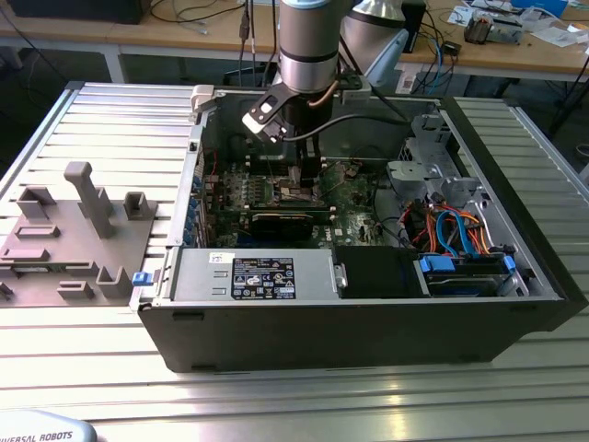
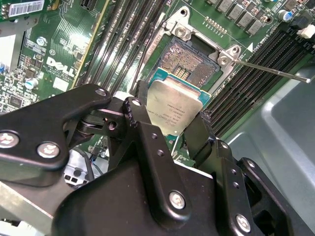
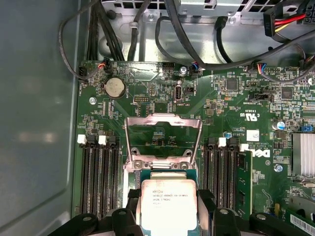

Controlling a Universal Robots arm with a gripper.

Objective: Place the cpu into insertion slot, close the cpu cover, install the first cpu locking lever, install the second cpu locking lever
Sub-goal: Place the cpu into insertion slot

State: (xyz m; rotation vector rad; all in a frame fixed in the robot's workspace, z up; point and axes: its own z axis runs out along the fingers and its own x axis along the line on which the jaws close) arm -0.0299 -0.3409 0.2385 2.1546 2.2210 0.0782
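cpu (image 2: 174, 108): silver-topped square, tilted, not yet seated
insertion slot (image 2: 189, 61): uncovered, dark contacts bare
cpu cover (image 3: 163, 119): swung upright

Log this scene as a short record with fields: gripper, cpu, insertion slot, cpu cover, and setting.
gripper: the gripper is shut on the cpu
cpu: the cpu is gripped at two opposite edges, metal top towards both wrist views, at the near edge of the insertion slot, not seated
insertion slot: the insertion slot has its contact field exposed, with nothing in it
cpu cover: the cpu cover is open and raised off the slot
setting: inside an open computer case
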